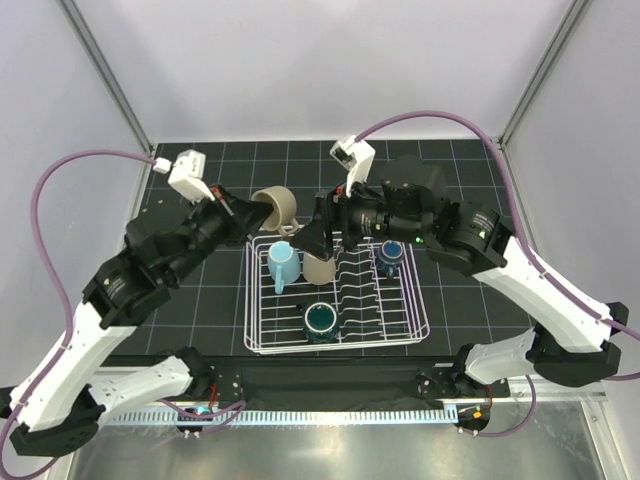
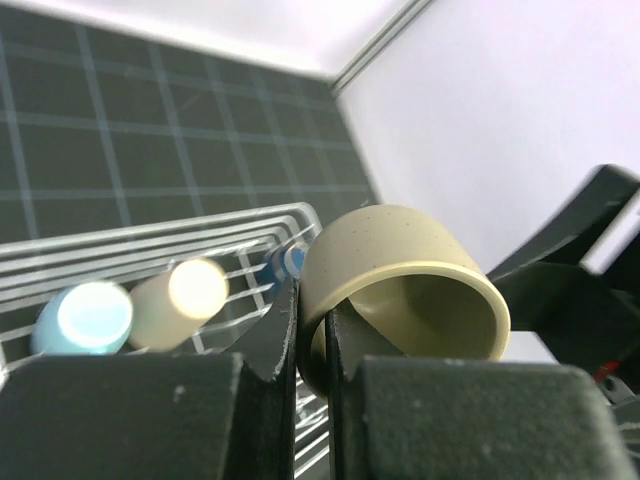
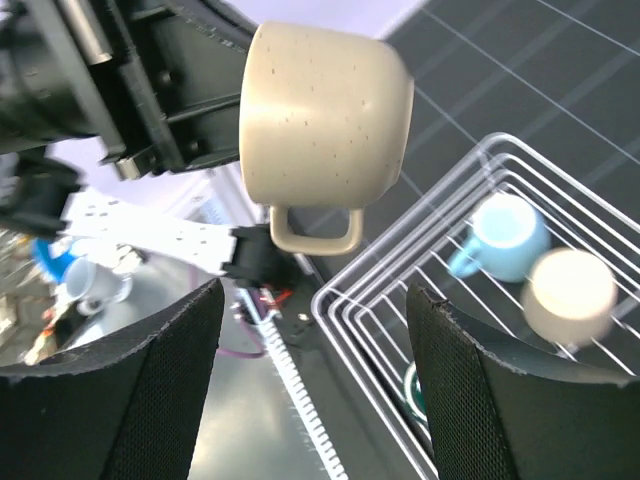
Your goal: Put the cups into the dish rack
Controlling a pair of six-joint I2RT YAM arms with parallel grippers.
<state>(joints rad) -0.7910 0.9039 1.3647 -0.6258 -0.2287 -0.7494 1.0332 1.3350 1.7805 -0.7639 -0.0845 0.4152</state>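
My left gripper [image 1: 252, 212] is shut on the wall of a small tan mug [image 1: 275, 206] and holds it on its side in the air, over the far left corner of the white wire dish rack [image 1: 250, 320]. In the left wrist view the fingers [image 2: 285, 340] pinch the mug's rim [image 2: 400, 290]. My right gripper [image 1: 316, 228] is open and empty, just right of the mug; its wrist view shows the mug [image 3: 320, 110] with the handle down. In the rack stand a light blue mug [image 1: 281, 265], a beige cup [image 1: 318, 268], a teal mug [image 1: 321, 320] and another blue mug [image 1: 389, 257].
The rack's wavy plate dividers [image 1: 365, 290] fill its right half. The black gridded mat [image 1: 200, 290] lies under the rack. Frame posts [image 1: 110, 80] stand at the far corners. The right arm's body [image 1: 420, 215] hangs over the rack's far right side.
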